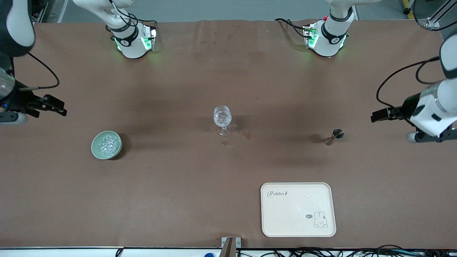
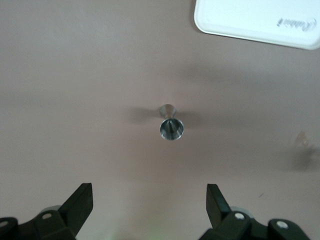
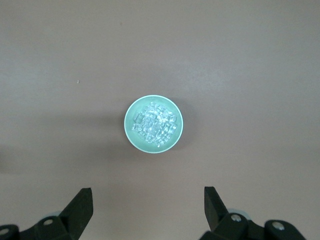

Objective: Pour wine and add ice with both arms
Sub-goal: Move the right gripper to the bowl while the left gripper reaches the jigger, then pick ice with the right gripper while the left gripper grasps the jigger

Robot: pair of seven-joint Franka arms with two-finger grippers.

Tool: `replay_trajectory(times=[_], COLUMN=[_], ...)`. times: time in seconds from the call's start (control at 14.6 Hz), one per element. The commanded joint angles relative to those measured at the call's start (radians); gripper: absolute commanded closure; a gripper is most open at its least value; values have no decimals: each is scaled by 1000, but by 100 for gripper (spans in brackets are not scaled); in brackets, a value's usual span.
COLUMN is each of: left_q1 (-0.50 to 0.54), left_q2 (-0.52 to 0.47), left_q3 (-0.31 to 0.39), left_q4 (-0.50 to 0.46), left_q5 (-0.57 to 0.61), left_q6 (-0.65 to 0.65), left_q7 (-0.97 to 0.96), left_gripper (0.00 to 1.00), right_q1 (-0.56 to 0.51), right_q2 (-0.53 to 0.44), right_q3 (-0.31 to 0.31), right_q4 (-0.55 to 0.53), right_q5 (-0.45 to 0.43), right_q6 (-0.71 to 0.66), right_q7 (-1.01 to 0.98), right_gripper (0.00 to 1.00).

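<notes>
Hovering empty and fully spread, the left gripper (image 2: 147, 200) frames the steel jigger (image 2: 171, 127) ahead of its fingertips and the right gripper (image 3: 146, 200) frames the ice (image 3: 154, 125) in its green bowl (image 3: 131, 131), where an off-centre closure risks tipping either.

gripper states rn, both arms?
Left tool: open, holding nothing, above the metal jigger.
Right tool: open, holding nothing, above the green bowl of ice.
</notes>
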Motion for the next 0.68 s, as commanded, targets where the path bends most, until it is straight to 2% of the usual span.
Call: replay_trajectory(times=[0.0,0.14,0.41,0.61], left_q1=[35,74,143,201], left_q2=[86,158,285,354], left_q3=[-4,-4,-4,-4], left_q4=[35,34,35,19], left_q5=[-46,-129,-249,-347], left_q6=[4,20,35,36], left_q7=[-94,-150,-153,-177], left_gripper=[0,0,0,0], right_q1=[-4,-12,-1,0], right_q2=[29,89,136,204], right_q3=[2,2,4,5], right_q4=[-93,-104,-257,-263], right_q5=[-3,-3,-3,-1], right_q6=[112,157,399,479], right_q7=[6,8,8,8], right_gripper=[2,3,3,5])
